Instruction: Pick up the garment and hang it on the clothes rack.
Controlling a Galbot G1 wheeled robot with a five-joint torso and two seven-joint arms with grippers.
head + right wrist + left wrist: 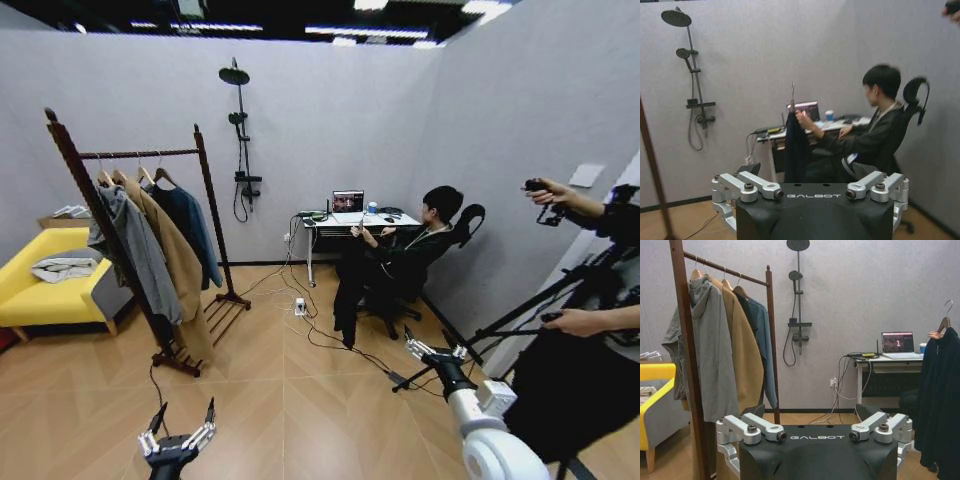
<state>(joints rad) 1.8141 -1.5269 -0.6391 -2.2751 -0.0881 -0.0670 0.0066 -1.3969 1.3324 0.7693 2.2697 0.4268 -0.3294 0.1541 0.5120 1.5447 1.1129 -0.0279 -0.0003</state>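
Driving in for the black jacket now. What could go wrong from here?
1. A seated person's hand holds the jacket just under the hanger hook, so a tool reaching for the hanger could hit the fingers.
2. Cables and a power strip lie on the floor toward the jacket; the base may snag them.
3. The rack already carries four garments, leaving little free bar; the jacket could catch on them.

my left gripper (180,428) has bare metal fingers on matt black plastic. the rack (146,154) is glossy dark wood; the garment (939,400) is matt black cloth.
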